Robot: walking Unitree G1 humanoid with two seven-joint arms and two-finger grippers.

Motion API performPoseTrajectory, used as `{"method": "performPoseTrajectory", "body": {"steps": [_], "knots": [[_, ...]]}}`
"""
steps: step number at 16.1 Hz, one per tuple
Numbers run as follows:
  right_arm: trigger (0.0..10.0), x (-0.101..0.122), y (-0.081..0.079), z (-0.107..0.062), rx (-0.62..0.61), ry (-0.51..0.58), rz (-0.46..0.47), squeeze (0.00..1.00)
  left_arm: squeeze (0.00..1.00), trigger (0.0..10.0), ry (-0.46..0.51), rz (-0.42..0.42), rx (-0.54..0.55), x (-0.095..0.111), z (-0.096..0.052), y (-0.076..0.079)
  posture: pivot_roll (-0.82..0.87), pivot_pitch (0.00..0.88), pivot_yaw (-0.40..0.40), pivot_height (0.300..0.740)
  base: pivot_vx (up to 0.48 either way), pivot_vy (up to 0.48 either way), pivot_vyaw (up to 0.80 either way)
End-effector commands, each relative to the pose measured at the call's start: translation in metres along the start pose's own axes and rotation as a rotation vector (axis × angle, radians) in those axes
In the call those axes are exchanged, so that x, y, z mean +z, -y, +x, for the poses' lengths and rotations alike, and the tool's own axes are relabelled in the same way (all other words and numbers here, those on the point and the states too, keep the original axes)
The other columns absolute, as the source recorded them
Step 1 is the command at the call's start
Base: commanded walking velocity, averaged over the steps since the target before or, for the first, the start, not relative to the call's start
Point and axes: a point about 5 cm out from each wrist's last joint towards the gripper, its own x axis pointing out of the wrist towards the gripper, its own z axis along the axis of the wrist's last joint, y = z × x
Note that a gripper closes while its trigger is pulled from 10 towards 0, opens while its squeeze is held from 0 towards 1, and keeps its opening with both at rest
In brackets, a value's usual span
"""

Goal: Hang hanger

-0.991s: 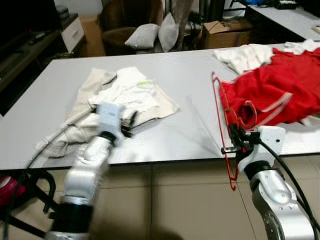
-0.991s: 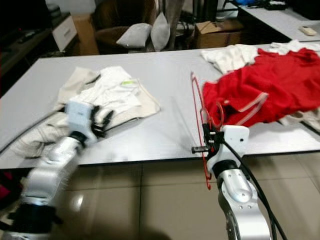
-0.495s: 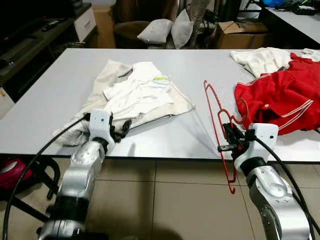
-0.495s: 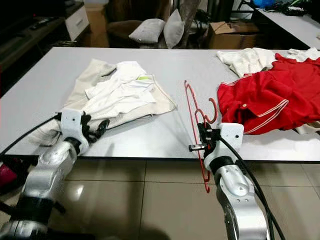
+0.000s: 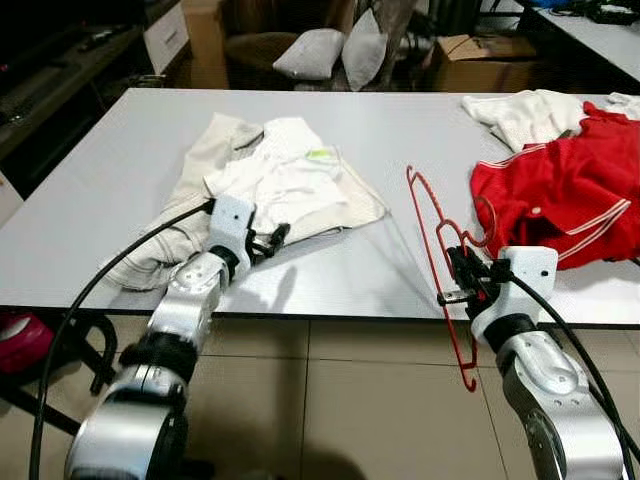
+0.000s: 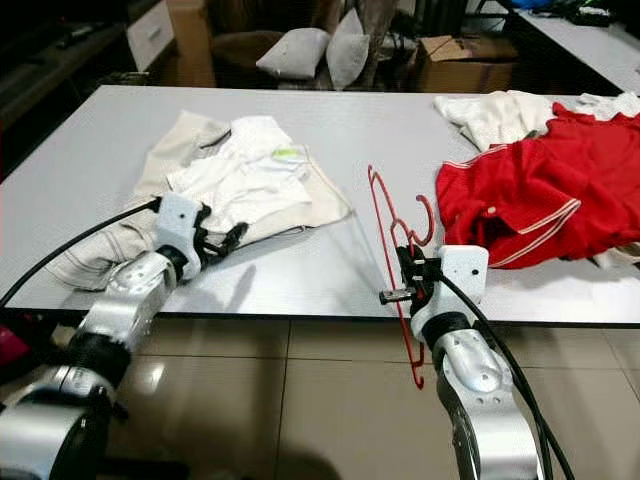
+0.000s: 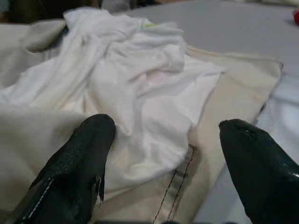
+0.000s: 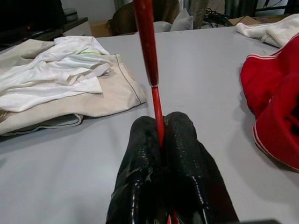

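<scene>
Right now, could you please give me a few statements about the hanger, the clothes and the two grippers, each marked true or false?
1. The right gripper is shut on the red hanger. True.
2. The left gripper holds the white shirt. False: its jaws are open, just short of the cloth.
3. The red garment lies on the table, on the robot's right. True.
4. The hanger lies flat on the table. False: it stands upright in the right gripper, at the table's near edge.
</scene>
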Motion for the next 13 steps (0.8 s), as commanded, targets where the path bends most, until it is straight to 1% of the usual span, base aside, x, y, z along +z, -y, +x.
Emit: {"method": "performPoseTrajectory", "body": {"steps": [1,2,4,6,7,9,10,13], "knots": [[10.0,-0.001,0.000,-0.002,0.001,-0.007,-0.003,0.00,0.00,10.0,-0.020,0.025,-0.009,-0.001,0.001,-0.002,-0.06,0.000,0.059,0.740,0.000,0.000,0.00],[10.0,-0.002,0.000,-0.005,-0.006,-0.010,-0.002,0.00,0.00,10.0,-0.039,0.030,-0.015,-0.004,0.002,-0.001,-0.06,0.000,0.065,0.740,0.000,0.000,0.00],[10.0,-0.003,0.001,-0.008,-0.023,-0.013,0.001,0.00,0.00,10.0,-0.095,0.089,0.012,-0.008,0.005,-0.002,-0.08,0.000,0.086,0.740,0.000,0.000,0.00],[10.0,-0.002,0.001,-0.010,-0.038,-0.010,0.005,0.00,0.00,9.9,-0.099,0.088,0.027,-0.007,0.007,-0.003,-0.09,0.000,0.096,0.740,0.000,0.000,0.00],[10.0,-0.002,0.002,-0.011,-0.042,-0.010,0.004,0.00,0.00,5.2,-0.097,0.088,0.030,-0.006,0.008,-0.002,-0.09,0.000,0.100,0.740,0.000,0.000,0.00],[10.0,-0.002,0.001,-0.012,-0.046,-0.010,0.005,0.00,0.00,1.5,-0.077,0.055,0.031,-0.003,0.011,-0.001,-0.09,0.000,0.104,0.740,0.000,0.000,0.00],[10.0,-0.002,0.000,-0.012,-0.047,-0.010,0.007,0.00,0.00,0.0,-0.074,0.051,0.030,-0.002,0.011,0.000,-0.09,0.000,0.104,0.740,0.000,0.000,0.00],[10.0,-0.002,-0.001,-0.012,-0.049,-0.010,0.006,0.00,0.00,0.0,-0.075,0.036,0.019,-0.002,0.012,0.002,-0.10,0.000,0.108,0.740,0.000,0.000,0.00]]}}
